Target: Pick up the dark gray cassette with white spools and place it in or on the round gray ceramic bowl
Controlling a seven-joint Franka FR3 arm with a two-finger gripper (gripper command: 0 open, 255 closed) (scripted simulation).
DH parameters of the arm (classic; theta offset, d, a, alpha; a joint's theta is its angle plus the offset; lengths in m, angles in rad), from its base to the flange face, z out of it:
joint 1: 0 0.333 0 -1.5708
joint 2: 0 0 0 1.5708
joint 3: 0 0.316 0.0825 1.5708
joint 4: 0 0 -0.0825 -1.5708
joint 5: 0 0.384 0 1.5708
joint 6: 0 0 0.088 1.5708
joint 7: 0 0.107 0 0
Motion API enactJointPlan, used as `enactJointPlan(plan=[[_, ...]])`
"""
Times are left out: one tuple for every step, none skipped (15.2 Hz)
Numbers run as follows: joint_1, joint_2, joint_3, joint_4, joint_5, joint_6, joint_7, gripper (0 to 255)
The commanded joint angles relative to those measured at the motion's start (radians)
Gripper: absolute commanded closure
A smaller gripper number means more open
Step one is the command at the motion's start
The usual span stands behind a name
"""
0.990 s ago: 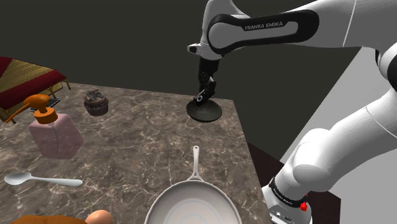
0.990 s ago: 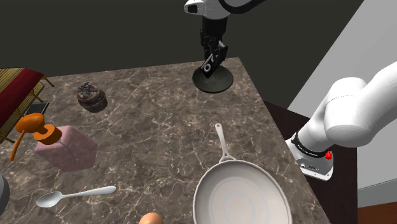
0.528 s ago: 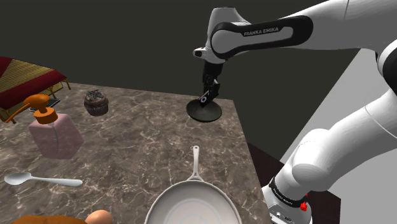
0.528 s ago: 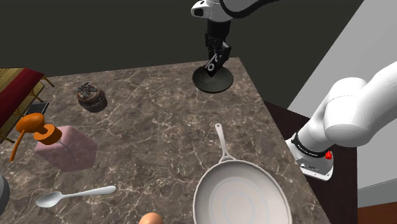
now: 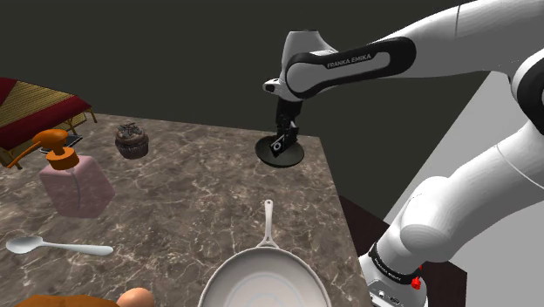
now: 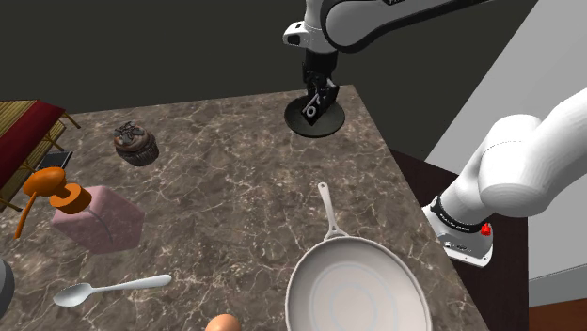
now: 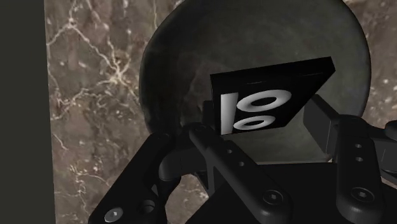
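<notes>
Black fingers point(image 7: 323, 122) clamping on dark cassette point(image 7: 270, 95) from both sides, white spools facing wrist camera; cassette hanging tilted, low over hollow of dark round bowl point(image 7: 184, 63), contact with bowl unclear; bowl sitting near far corner of marble tabletop point(image 5: 200, 201), so letting go here is looking likely to land cassette inside; hand pointing down; arm point(image 5: 349, 65) reaching across tabletop, forearm nearly level, elbow staying high.

Jaws hold the cassette point(image 5: 279, 142) over the bowl point(image 5: 295, 158).
</notes>
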Motion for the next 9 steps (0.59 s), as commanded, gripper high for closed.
enactJointPlan(plan=[[-0.001, 0.012, -0.001, -0.018, 0.0, 0.031, -0.001, 255], [-0.001, 0.019, -0.001, -0.032, 0.0, 0.052, -0.001, 255], [-0.001, 0.019, -0.001, -0.033, 0.0, 0.052, -0.001, 255], [-0.001, 0.019, -0.001, -0.032, 0.0, 0.052, -0.001, 255], [-0.001, 0.019, -0.001, -0.032, 0.0, 0.052, -0.001, 255], [-0.001, 0.019, -0.001, -0.032, 0.0, 0.052, -0.001, 255], [-0.001, 0.019, -0.001, -0.032, 0.0, 0.052, -0.001, 255], [-0.001, 0.019, -0.001, -0.032, 0.0, 0.052, -0.001, 255], [-0.001, 0.019, -0.001, -0.032, 0.0, 0.052, -0.001, 255]])
